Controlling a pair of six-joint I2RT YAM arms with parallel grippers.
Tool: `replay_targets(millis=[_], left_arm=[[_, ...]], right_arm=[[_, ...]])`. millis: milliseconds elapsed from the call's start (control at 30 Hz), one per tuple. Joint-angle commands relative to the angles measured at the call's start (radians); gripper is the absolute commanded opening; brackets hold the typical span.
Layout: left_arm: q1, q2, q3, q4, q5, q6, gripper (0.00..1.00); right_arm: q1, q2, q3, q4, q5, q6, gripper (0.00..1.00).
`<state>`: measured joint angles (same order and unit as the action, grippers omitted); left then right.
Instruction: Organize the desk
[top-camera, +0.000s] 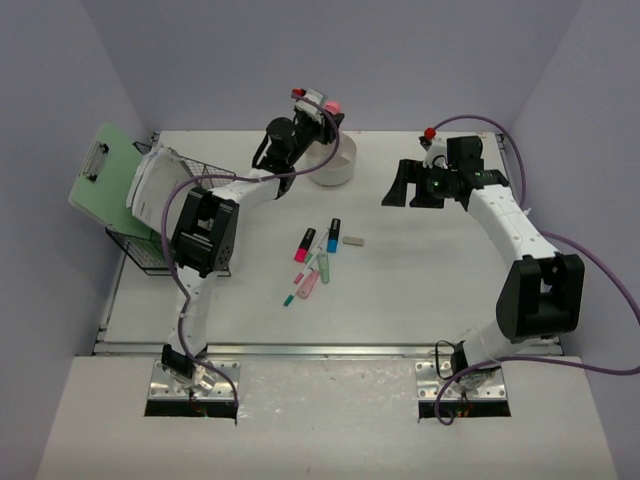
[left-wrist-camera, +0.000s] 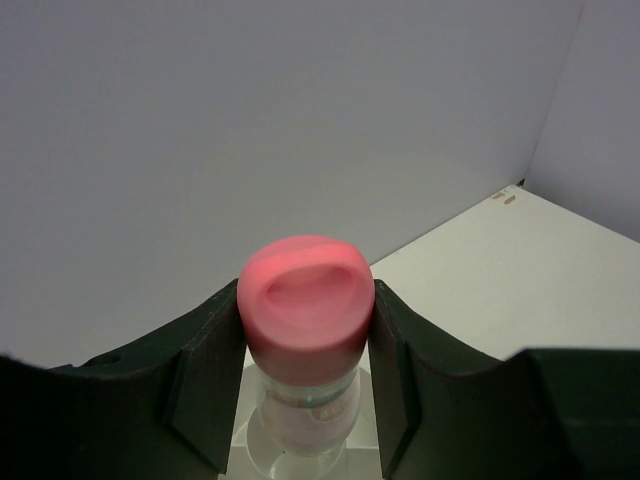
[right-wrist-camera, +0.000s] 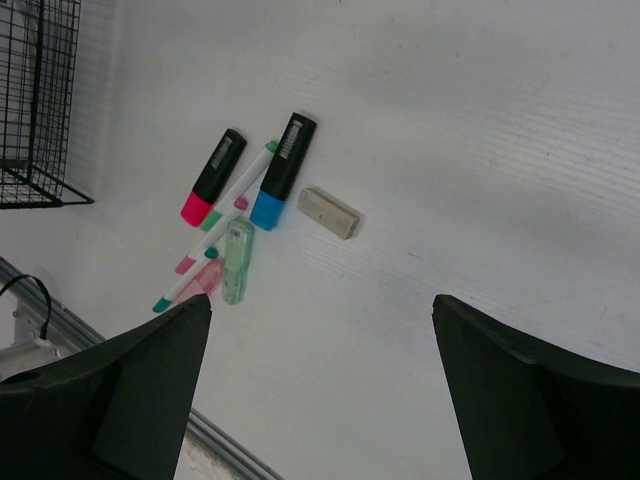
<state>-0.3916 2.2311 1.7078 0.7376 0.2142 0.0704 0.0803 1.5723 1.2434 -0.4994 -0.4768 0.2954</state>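
Observation:
On the off-white desk (top-camera: 420, 285), my left gripper (top-camera: 322, 110) is raised at the back, over a white round cup (top-camera: 335, 166). It is shut on a clear tube with a pink cap (left-wrist-camera: 305, 295), with both fingers pressed against the cap. Near the middle lie a pink highlighter (top-camera: 304, 244), a blue highlighter (top-camera: 333, 235), a grey eraser (top-camera: 353, 240), a clear green stick (right-wrist-camera: 237, 262) and thin white pens (right-wrist-camera: 215, 225). My right gripper (top-camera: 405, 186) hovers open to the right of them, with nothing between its fingers (right-wrist-camera: 150, 370).
A black wire basket (top-camera: 148, 250) stands at the desk's left edge, with a green clipboard (top-camera: 103, 180) and papers (top-camera: 157, 180) leaning in it. A metal rail (top-camera: 330, 350) runs along the front edge. Lavender walls enclose the back and sides.

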Motion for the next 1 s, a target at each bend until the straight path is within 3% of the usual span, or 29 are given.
replay_targets(millis=[0, 233, 833, 867, 967], left_arm=[[-0.001, 0.04, 0.09, 0.084, 0.008, -0.007, 0.0], [0.002, 0.081, 0.102, 0.061, -0.005, 0.002, 0.0], [0.005, 0.041, -0.046, 0.049, 0.008, -0.017, 0.0], [0.005, 0.041, -0.043, 0.047, 0.005, -0.018, 0.02], [0.007, 0.041, -0.037, 0.042, 0.005, -0.023, 0.2]], right_arm=[[-0.004, -0.007, -0.017, 0.048, -0.016, 0.003, 0.92], [-0.004, -0.004, -0.022, 0.053, -0.019, 0.0, 0.92], [-0.004, 0.017, -0.019, 0.061, -0.031, 0.008, 0.92], [-0.004, 0.017, -0.019, 0.061, -0.031, 0.009, 0.92], [-0.004, 0.018, -0.019, 0.061, -0.034, 0.011, 0.92]])
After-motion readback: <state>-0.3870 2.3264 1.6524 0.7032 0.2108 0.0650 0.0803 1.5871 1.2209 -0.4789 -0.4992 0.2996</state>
